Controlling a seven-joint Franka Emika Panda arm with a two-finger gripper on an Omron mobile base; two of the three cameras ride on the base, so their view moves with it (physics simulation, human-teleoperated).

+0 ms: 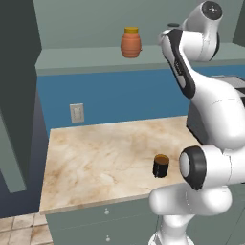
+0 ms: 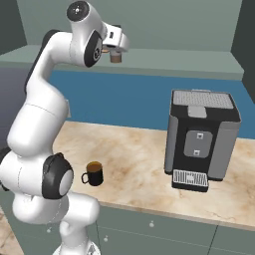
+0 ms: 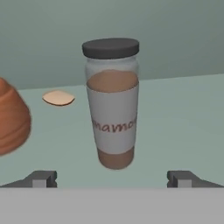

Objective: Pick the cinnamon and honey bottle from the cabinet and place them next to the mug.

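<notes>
The cinnamon [image 3: 112, 105], a slim jar with a dark grey cap and a white label over brown powder, stands upright on the cabinet shelf [image 3: 183, 113]. My gripper [image 3: 112, 179] is open just in front of it, one fingertip to each side and neither touching it. The orange ribbed honey bottle [image 1: 130, 43] stands on the same shelf, to the left of the cinnamon [image 2: 116, 57], and its side [image 3: 11, 118] shows at the hand view's left edge. Down on the marble counter [image 1: 95, 158] sits the black mug [image 1: 161, 165], also seen from the other side [image 2: 93, 174].
A small flat beige disc [image 3: 58, 97] lies on the shelf behind the honey bottle. A grey and black coffee machine [image 2: 201, 139] stands on the counter to the right of the mug. A wall outlet [image 1: 76, 113] sits on the blue backsplash.
</notes>
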